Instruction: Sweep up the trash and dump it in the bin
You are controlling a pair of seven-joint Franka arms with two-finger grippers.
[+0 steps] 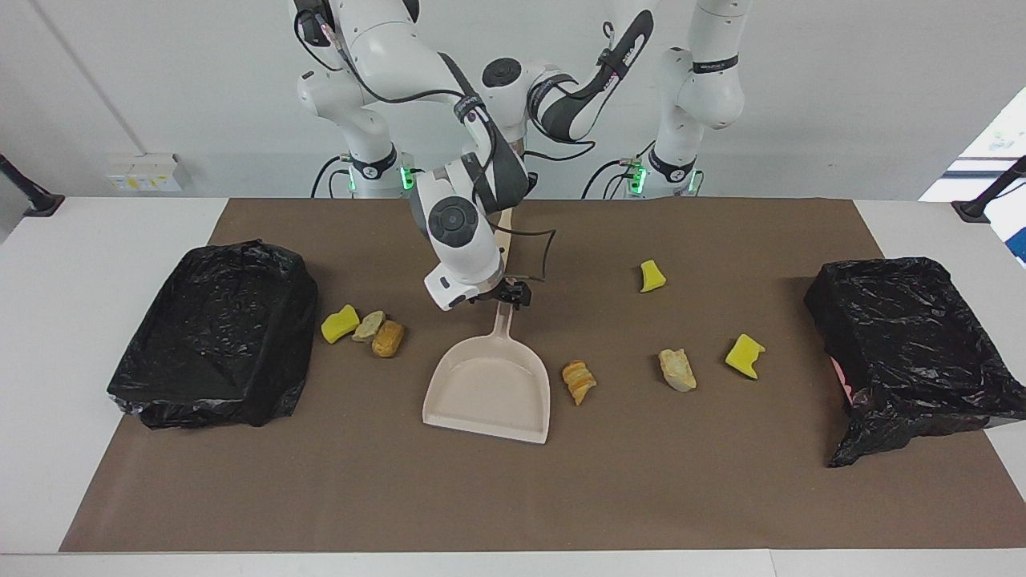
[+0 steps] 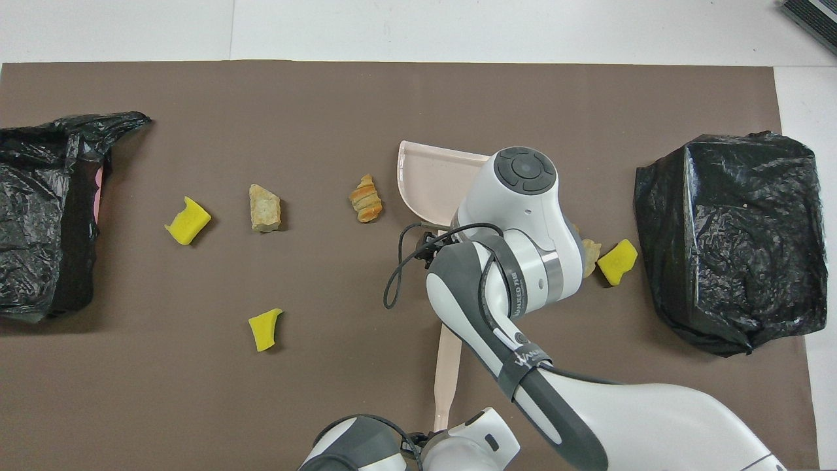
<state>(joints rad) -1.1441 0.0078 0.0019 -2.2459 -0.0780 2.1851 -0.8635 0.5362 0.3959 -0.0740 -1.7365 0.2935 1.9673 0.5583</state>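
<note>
The beige dustpan (image 1: 489,393) lies flat mid-table, handle toward the robots; it also shows in the overhead view (image 2: 431,180). My right gripper (image 1: 506,295) is open above the handle where it joins the pan. My left gripper (image 2: 428,439) holds the end of the dustpan's handle (image 2: 448,373), mostly hidden by the right arm in the facing view. A bread piece (image 1: 578,381) lies beside the pan. A beige rock (image 1: 677,369) and two yellow sponges (image 1: 744,356) (image 1: 652,276) lie toward the left arm's end. A sponge (image 1: 340,323), rock (image 1: 369,325) and bread piece (image 1: 388,338) cluster toward the right arm's end.
Two bins lined with black bags stand on the brown mat: one (image 1: 216,336) at the right arm's end, right beside the cluster, and one (image 1: 914,353) at the left arm's end. A black cable loops off the right wrist beside the dustpan handle.
</note>
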